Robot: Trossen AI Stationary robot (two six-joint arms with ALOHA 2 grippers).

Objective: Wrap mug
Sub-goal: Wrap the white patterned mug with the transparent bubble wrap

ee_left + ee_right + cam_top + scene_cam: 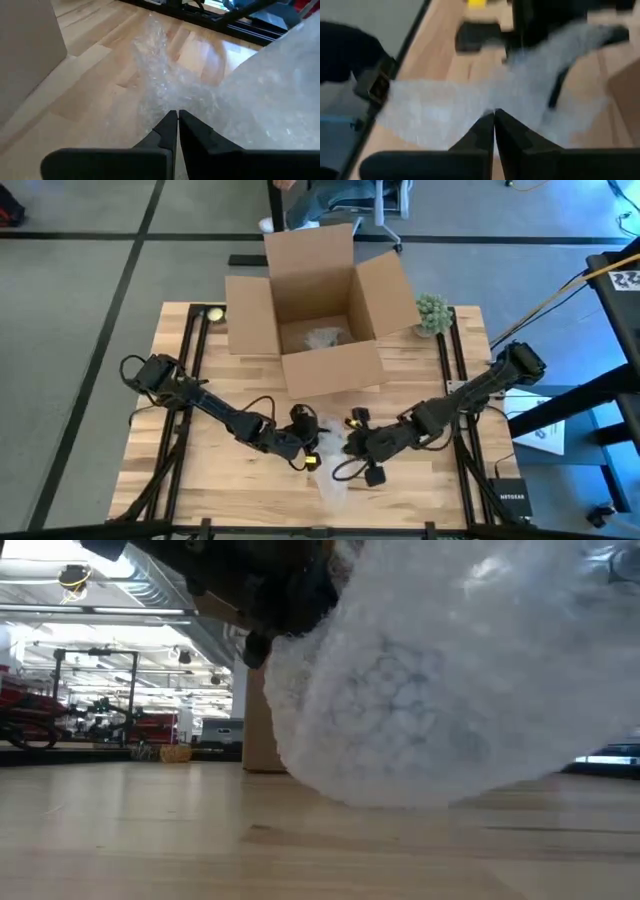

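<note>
In the lower middle of the overhead frame the left gripper [305, 448] and the right gripper [352, 442] meet over a sheet of clear bubble wrap [335, 470]. Each wrist view shows its own two dark fingers pressed together at the tips, the left pair [176, 120] pinching a fold of the wrap, the right pair [493, 117] closed on its edge. From table height the wrap fills the right and centre of the frame as a pale bulging mass, lifted clear of the wooden table [150, 840] except at its lowest edge. Whether the mug lies inside cannot be told; only a bit of yellow [312, 461] shows between the grippers. Above them, at upper centre of the overhead frame, stands an open cardboard box [320, 310], with a small green plant [433, 313] just right of it.
</note>
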